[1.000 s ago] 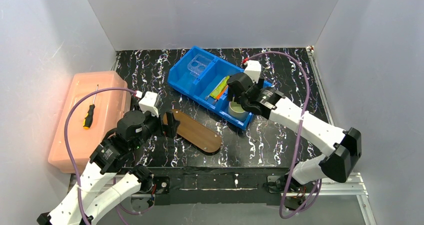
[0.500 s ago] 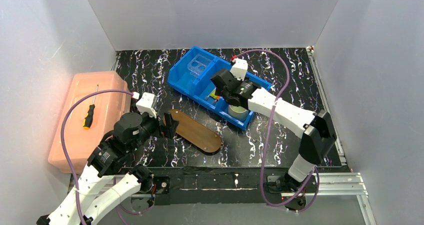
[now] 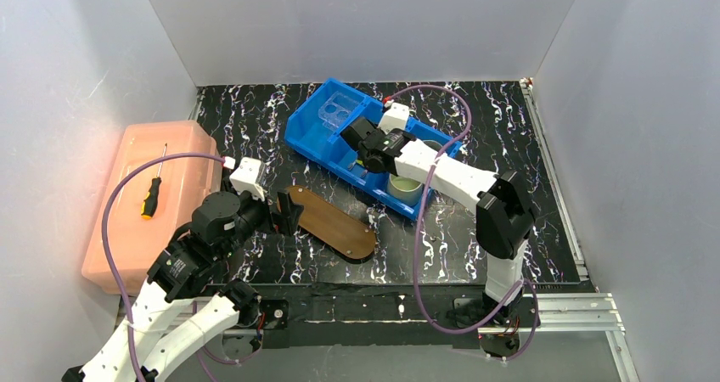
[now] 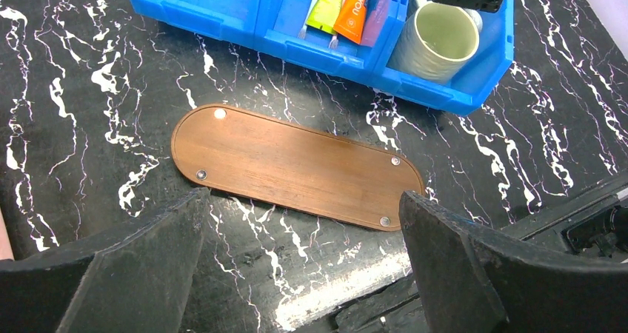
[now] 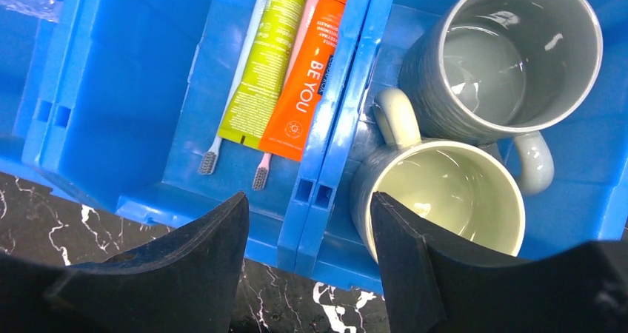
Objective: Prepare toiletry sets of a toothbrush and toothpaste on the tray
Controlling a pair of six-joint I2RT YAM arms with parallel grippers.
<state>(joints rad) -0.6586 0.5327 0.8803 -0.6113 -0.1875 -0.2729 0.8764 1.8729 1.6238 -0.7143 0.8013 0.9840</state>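
Note:
The brown wooden tray (image 3: 331, 222) lies bare on the black table, also in the left wrist view (image 4: 296, 166). My left gripper (image 4: 304, 200) is open and empty, hovering over the tray's near edge (image 3: 289, 212). The lime-green tube (image 5: 263, 66) and the orange tube (image 5: 311, 81) lie side by side in the blue bin's middle compartment (image 5: 111, 89). One pale toothbrush (image 5: 208, 163) lies left of the green tube and a pink one (image 5: 259, 177) between the tubes. My right gripper (image 5: 307, 200) is open and empty above the bin (image 3: 361, 137).
A green mug (image 5: 444, 192) and a grey mug (image 5: 511, 59) stand in the bin's right compartment. A clear plastic holder (image 3: 337, 109) sits in the bin's far compartment. A pink box (image 3: 161, 221) with a screwdriver (image 3: 153, 193) stands at the left.
My right gripper has come down and a little left, to over the bin's divider beside the green mug. The left arm has barely moved.

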